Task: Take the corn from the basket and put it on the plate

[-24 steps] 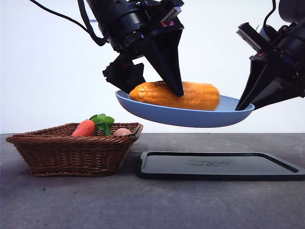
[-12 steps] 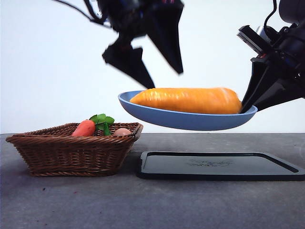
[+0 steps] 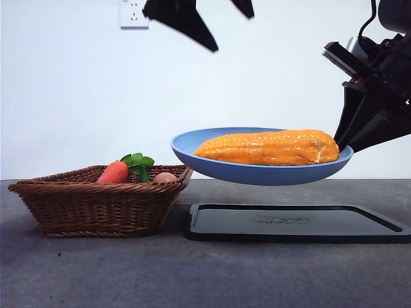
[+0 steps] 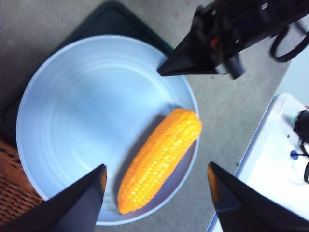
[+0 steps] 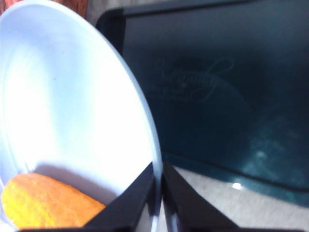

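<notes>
My right gripper [image 5: 158,193] has its jaws pinched thin on the rim of the plate [image 3: 225,168], holding it in the air above the black tray [image 3: 295,223]. My left gripper [image 4: 155,203] has its jaws spread wide with nothing between them, high over the plate; in the front view only its black tips show at the top edge.

The corn [image 3: 270,147] lies lengthwise in the plate, toward the side my right jaws hold, one end close to them. So I judge the placing step done: the corn is out of the basket [image 3: 96,205] and resting on the plate. The basket holds just the carrot [image 3: 113,172] and a small beige egg-like item [image 3: 165,177].

Next I would call for lowering the plate level, since a tilt could roll the cob off, and keeping the left arm clear.

Writing: the tray carries a faint embossed script mark [image 5: 195,79], which I cannot read. No other labels show.
</notes>
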Controlling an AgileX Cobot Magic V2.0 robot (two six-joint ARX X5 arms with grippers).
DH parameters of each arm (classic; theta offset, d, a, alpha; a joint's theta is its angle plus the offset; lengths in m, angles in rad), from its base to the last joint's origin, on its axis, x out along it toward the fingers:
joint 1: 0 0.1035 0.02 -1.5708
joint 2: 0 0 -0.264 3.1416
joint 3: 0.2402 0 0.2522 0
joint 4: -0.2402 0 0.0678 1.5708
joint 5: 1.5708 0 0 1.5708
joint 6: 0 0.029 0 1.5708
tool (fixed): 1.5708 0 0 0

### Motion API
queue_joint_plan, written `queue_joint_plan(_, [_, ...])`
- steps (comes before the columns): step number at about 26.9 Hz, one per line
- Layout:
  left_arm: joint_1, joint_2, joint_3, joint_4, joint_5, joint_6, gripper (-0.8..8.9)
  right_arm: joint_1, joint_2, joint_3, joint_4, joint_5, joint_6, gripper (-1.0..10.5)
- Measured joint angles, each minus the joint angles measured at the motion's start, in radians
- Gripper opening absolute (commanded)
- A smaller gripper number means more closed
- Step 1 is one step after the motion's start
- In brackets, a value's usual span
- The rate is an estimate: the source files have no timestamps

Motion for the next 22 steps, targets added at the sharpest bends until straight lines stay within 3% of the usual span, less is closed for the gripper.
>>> queue_joint_plan(14, [0.001, -0.001, 0.141, -0.104, 0.000, 0.001, 3.39, -0.132, 0.296, 0.110, 0.088, -0.002, -0.008, 0.0])
queue_joint_plan(22, [0.001, -0.001, 0.141, -0.103, 0.000, 0.001, 3.39, -0.137, 0.430, 0.183, 0.039, -0.029, -0.054, 0.0])
